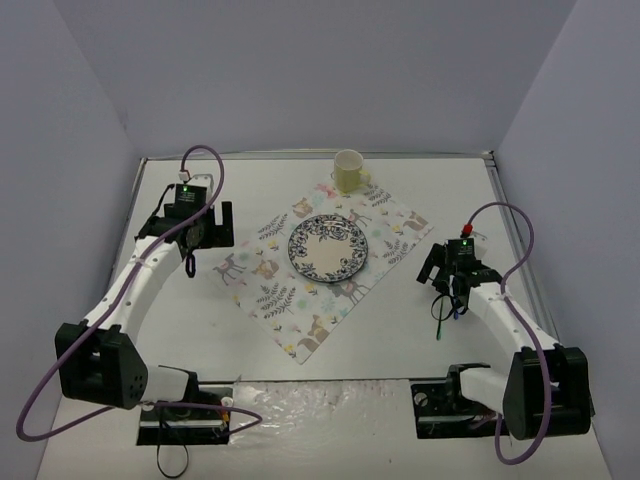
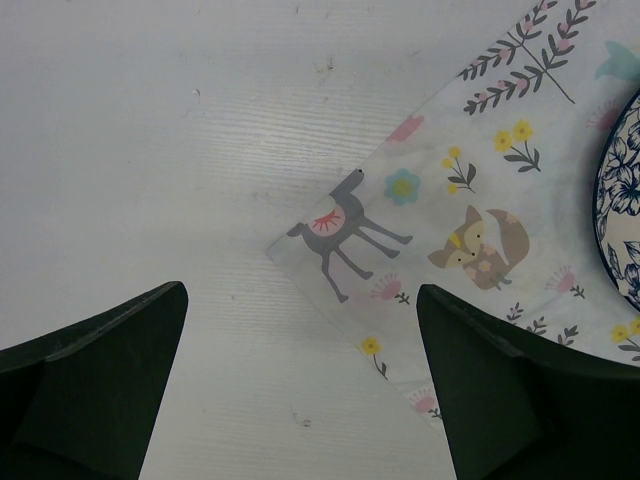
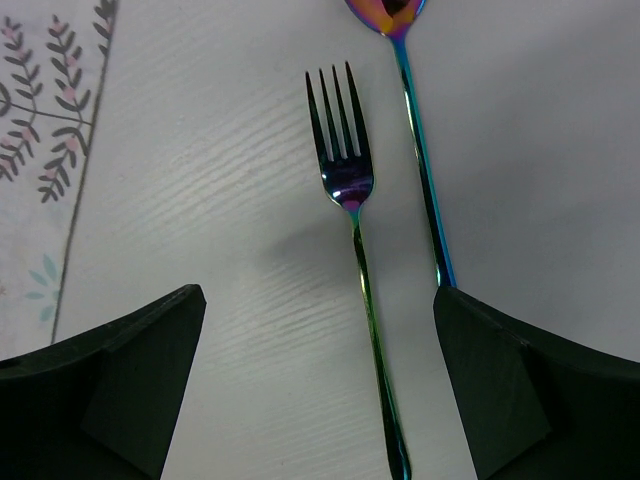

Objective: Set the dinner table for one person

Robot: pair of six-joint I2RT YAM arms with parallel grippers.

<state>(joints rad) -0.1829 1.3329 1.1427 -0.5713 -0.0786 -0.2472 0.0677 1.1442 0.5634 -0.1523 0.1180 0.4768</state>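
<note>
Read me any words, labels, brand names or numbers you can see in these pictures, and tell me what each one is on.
None: no view shows a readable word, number or brand.
Placemat: animal, flower and leaf prints only, no lettering.
Plate: floral pattern only.
Cup: plain.
Fork and spoon: no stamp visible.
Left arm and right arm: nothing legible at this size.

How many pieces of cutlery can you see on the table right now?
2. A fork lies on the dinner table right of the placemat, under the open right end effector; a spoon lies roughly parallel beside it. More may be hidden under the arms.
</note>
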